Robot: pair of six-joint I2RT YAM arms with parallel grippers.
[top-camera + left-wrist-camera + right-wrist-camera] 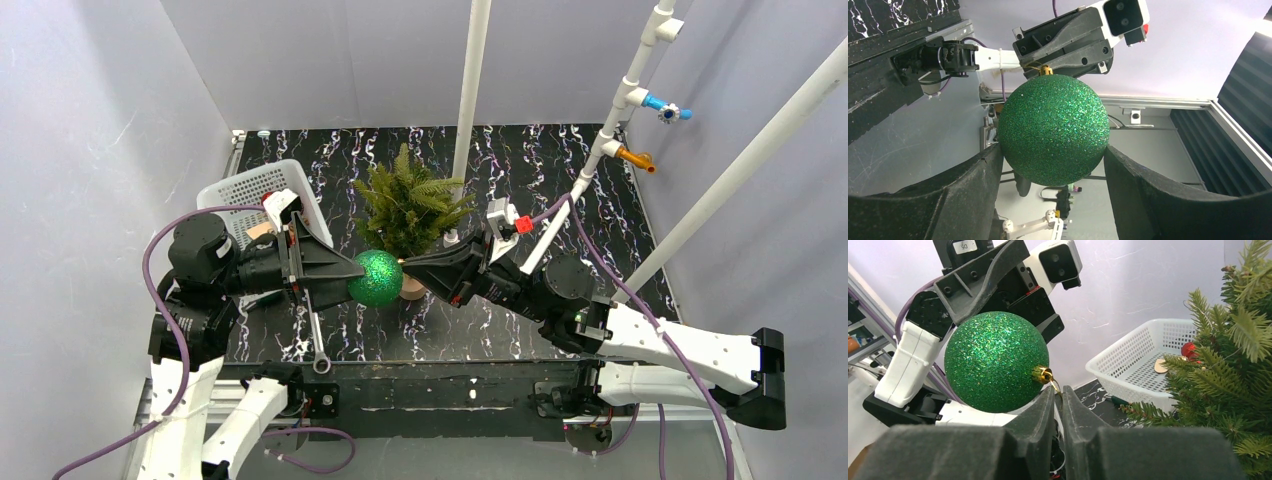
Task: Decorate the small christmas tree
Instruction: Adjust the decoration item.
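Note:
The small christmas tree (410, 210) stands mid-table on its tan wooden base (411, 288); it also fills the right edge of the right wrist view (1233, 365). A green glitter ball (376, 278) hangs in front of the tree, above the table. My left gripper (360, 280) is shut on the ball (1054, 130), one finger pressing each side. My right gripper (1058, 392) meets it from the right. Its fingers are pinched together on the gold string loop (1055, 386) that comes off the ball's gold cap (1042, 375).
A white plastic basket (240, 190) sits at the back left behind my left arm. It holds a red ornament (1189, 350) and a tan disc (1161, 365). A white pole (470, 100) rises just behind the tree. Slanted white pipes cross the right side.

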